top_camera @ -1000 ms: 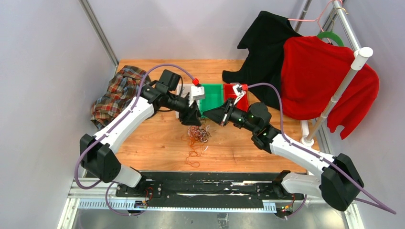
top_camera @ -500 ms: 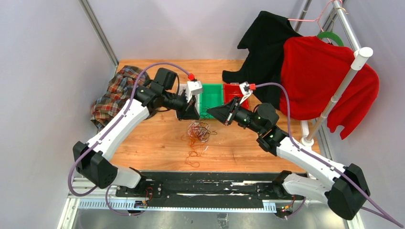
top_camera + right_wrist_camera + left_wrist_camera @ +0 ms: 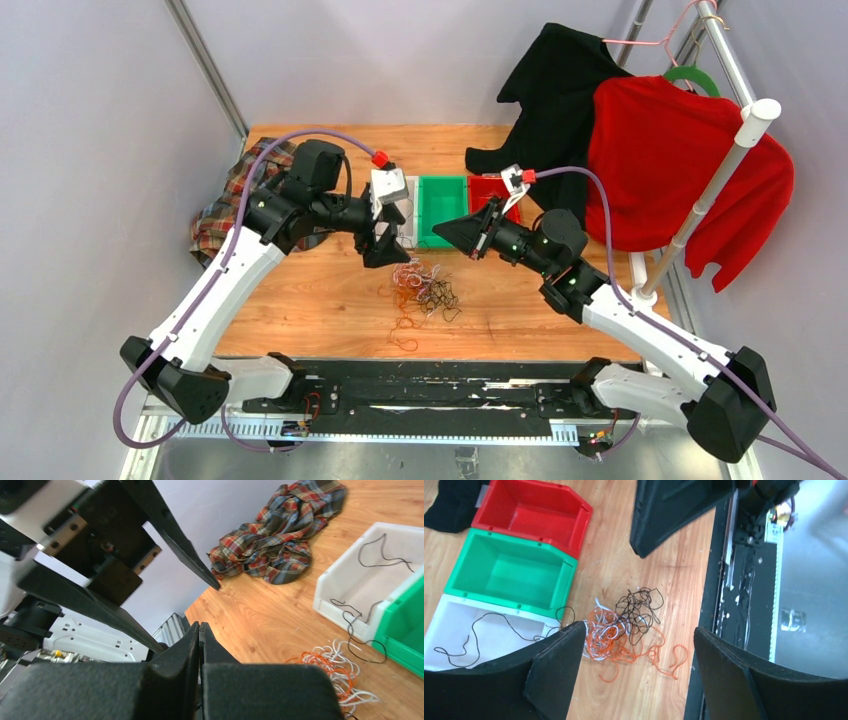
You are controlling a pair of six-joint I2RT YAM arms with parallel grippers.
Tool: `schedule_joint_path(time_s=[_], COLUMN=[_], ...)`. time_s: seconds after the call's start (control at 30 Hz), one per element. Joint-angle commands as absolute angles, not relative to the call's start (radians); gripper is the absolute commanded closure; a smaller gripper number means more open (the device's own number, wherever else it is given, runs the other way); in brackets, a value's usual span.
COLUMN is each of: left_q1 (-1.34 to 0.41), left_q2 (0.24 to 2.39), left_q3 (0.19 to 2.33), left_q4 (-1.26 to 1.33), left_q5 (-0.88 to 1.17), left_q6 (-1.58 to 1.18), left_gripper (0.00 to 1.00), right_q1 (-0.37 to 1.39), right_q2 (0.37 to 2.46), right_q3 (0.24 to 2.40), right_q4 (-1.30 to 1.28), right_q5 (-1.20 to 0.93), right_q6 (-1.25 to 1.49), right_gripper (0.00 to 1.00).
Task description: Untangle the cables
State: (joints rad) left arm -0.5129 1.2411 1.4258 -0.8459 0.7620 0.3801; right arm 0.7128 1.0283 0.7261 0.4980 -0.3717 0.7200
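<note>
Nearest the arm bases, low in the centre of the top view, a stray orange loop (image 3: 403,338) lies alone on the table (image 3: 300,310). Just above it in that frame sits the main knot of cables (image 3: 427,288): black, orange and pale strands curled over one another, flat on the wood, touched by neither arm.

The left end effector (image 3: 638,630) hangs over the knot's upper-left edge with its jaws spread wide and nothing between them. In its wrist view the tangle shows mid-frame in the gap between the two black fingers (image 3: 549,675). The right end effector (image 3: 200,627) hovers to the upper right of the knot, its tip pointing toward the left one. Its jaws are pressed fully together and grip nothing.

Beyond the knot three bins stand side by side, running left to right in the top view: white bin (image 3: 454,627), green bin (image 3: 561,586), red bin (image 3: 579,527). One black cable (image 3: 372,550) lies curled in the white bin. A second black strand (image 3: 348,622) seems to trail over that bin's near rim toward the knot, though where it ends is hard to make out.

Farther back, a plaid shirt (image 3: 228,205) is heaped at the table's left edge. At the upper right a black garment (image 3: 555,90) and a red sweater (image 3: 665,160) hang on a rack (image 3: 722,165).
</note>
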Motion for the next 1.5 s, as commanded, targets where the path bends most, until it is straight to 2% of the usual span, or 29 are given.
schedule_joint_path(time_s=[0.0,0.07,0.13,0.27,0.47,0.67,0.83,1.1,1.17,1.27,1.33,1.47], left_q1=[-0.516,-0.518,-0.519,-0.521,-0.602,-0.772,-0.821,-0.855,-0.864,-0.867,-0.867,-0.867], left_q2=[1.212,1.212,1.227,1.235,1.318,1.479,1.617,1.702,1.708,1.686,1.650,1.546], left_q3=[1.386,1.373,1.363,1.283,1.217,1.255,1.304,1.308,1.298,1.291,1.299,1.341], left_q4=[-0.908,-0.909,-0.911,-0.910,-0.910,-0.885,-0.835,-0.760,-0.757,-0.741,-0.741,-0.807], left_q5=[0.795,0.740,0.689,0.664,0.615,0.477,0.424,0.415,0.402,0.374,0.362,0.376], left_q6=[0.627,0.681,0.679,0.728,0.809,0.904,0.900,0.878,0.882,0.864,0.834,0.787], left_gripper=[0.15,0.14,0.15,0.14,0.14,0.16,0.22,0.44,0.57,0.87,0.98,0.99], right_q1=[0.705,0.706,0.703,0.703,0.704,0.699,0.680,0.662,0.659,0.656,0.655,0.655], right_q2=[1.031,1.002,0.980,1.003,1.054,1.020,0.958,0.905,0.908,0.907,0.905,0.920], right_q3=[0.821,0.846,0.830,0.757,0.608,0.533,0.516,0.492,0.495,0.500,0.500,0.512], right_q4=[0.460,0.276,0.168,0.046,0.071,0.075,0.026,0.019,0.023,0.028,0.043,0.090], right_q5=[-0.456,-0.344,-0.232,-0.159,-0.119,-0.021,0.026,0.035,0.029,0.021,0.011,-0.024], right_q6=[0.697,0.636,0.590,0.517,0.534,0.568,0.570,0.573,0.571,0.561,0.553,0.529], right_gripper=[1.00,0.96,0.80,0.59,0.51,0.52,0.53,0.57,0.58,0.58,0.58,0.53])
